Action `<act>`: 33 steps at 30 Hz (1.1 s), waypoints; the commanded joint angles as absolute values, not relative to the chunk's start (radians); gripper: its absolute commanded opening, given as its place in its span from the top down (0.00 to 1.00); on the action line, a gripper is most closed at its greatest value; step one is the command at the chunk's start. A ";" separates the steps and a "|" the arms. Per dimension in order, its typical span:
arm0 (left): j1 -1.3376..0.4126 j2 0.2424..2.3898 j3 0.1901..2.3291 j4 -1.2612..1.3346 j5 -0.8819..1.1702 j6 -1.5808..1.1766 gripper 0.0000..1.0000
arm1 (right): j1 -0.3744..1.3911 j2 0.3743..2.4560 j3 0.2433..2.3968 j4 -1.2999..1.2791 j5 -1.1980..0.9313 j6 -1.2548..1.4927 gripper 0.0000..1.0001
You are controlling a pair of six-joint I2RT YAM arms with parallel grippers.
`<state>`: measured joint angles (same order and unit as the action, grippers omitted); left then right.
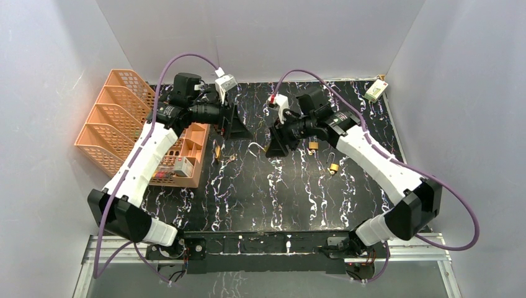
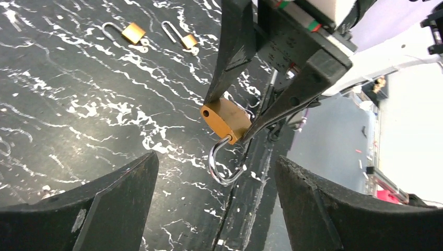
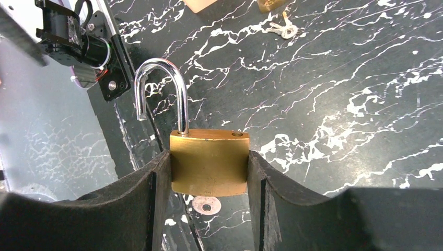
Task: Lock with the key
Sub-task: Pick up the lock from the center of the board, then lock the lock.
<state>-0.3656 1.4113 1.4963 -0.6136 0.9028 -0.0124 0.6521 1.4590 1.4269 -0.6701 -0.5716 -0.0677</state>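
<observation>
An orange basket sits just to the left of the left gripper, on the table. That gripper's fingers are spread wide and released, with nothing between them. They point at the padlock, which hangs just ahead of their tips and apart from them.

The right gripper grasps the padlock. Its two fingers are clenched on the brass body's side faces, holding it off the table. The shackle sticks out past the fingertips toward the left gripper. It is open, with one leg in the body and the free end clear of it. A small round tab with a hole shows just under the padlock, between the fingers. Whether it is the key cannot be told.

Beyond the right fingers, two small padlocks lie on the table with open shackles.
</observation>
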 commanded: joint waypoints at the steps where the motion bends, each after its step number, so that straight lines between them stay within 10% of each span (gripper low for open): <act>1: -0.357 1.445 1.555 -0.650 1.092 -0.091 0.23 | 0.655 1.375 1.499 -0.622 -0.539 -0.096 1.00; 33: -0.371 1.478 1.449 -0.421 1.186 -0.245 0.65 | 0.672 1.456 1.643 -0.608 -0.505 -0.116 1.00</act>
